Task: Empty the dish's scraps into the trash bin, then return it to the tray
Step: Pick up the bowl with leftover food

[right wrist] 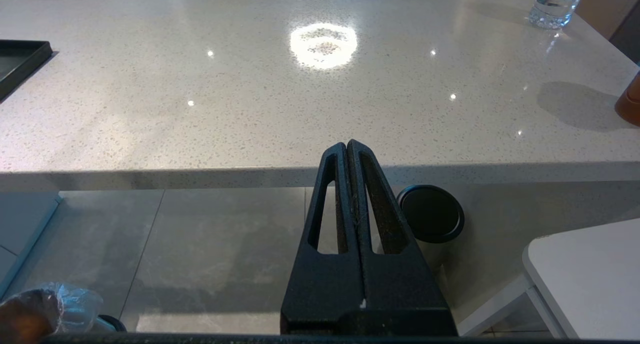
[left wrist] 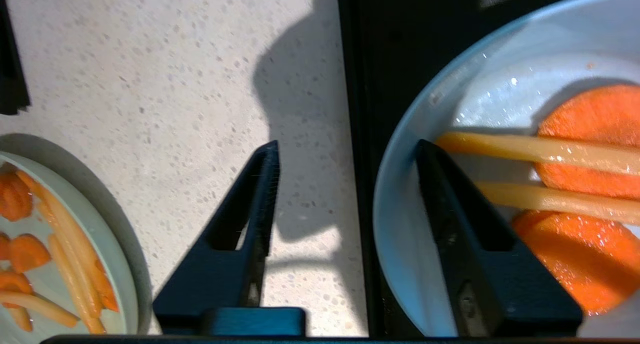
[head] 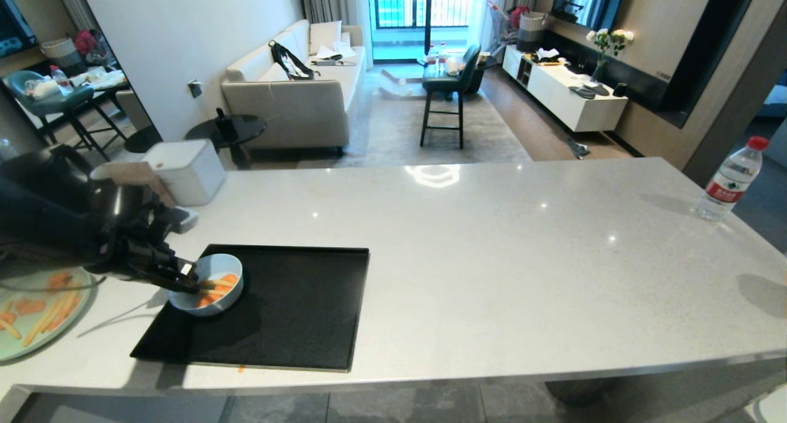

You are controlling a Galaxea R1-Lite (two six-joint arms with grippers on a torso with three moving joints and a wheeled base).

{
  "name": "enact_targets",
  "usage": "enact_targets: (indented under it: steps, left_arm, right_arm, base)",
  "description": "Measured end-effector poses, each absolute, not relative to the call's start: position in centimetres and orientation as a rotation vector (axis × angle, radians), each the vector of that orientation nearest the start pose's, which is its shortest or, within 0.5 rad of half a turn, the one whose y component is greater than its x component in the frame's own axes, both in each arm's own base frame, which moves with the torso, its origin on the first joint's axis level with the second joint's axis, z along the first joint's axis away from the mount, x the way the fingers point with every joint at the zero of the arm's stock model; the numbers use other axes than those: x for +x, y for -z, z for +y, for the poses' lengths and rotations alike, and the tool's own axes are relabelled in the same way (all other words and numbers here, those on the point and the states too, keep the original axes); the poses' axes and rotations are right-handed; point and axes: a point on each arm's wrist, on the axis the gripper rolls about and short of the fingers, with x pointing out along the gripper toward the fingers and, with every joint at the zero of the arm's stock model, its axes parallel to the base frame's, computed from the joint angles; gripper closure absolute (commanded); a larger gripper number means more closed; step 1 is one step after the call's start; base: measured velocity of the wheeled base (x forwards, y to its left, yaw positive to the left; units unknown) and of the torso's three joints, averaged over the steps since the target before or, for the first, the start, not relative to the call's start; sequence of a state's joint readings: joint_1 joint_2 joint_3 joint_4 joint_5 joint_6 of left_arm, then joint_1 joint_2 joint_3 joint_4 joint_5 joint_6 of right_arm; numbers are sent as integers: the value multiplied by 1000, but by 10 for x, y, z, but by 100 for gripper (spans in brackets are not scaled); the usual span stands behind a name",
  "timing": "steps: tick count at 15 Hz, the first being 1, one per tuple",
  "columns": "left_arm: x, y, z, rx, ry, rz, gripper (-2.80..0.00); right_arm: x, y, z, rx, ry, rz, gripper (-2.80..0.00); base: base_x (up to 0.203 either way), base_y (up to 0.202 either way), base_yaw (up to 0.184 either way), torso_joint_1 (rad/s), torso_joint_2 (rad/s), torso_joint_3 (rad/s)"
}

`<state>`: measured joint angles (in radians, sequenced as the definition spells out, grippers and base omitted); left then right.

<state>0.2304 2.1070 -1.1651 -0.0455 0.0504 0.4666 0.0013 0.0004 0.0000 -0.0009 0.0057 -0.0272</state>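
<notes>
Left gripper (left wrist: 347, 154) straddles near rim of your small glossy pale-blue dish (head: 209, 284) on left end of matte black tray (head: 295, 306); fingers apart, contact unclear. Orange and yellow scraps (left wrist: 575, 184) inside, partly cut off. Right gripper (right wrist: 347, 146) parked above counter height, fingers pressed together.

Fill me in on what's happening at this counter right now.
The robot's left tool is straddling the near rim of the dish, one finger inside it and one outside, not yet clamped. The dish sits on the tray's left end and holds the scraps, orange slices and pale sticks. A green plate with more of the same lies left of the tray. The right tool hangs shut above counter height.
</notes>
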Motion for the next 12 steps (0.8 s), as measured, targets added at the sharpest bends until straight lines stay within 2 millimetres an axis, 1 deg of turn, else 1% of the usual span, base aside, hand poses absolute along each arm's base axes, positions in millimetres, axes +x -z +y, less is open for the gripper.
enact_targets:
  steps: [4,7,12]
  left_arm:
    - [361,-74,86,340,-36,971,0]
    - [348,-71,83,331,-29,1000,0]
    - [343,-79,80,324,-28,987,0]
  right_arm:
    - [-23,-76,0,-27,-7,-1,0]
    - [-23,-76,0,-27,-7,-1,0]
    - [-23,-76,0,-27,-7,-1,0]
  base:
    - [0,0,0,0,0,0]
    - [0,0,0,0,0,0]
    - [0,0,0,0,0,0]
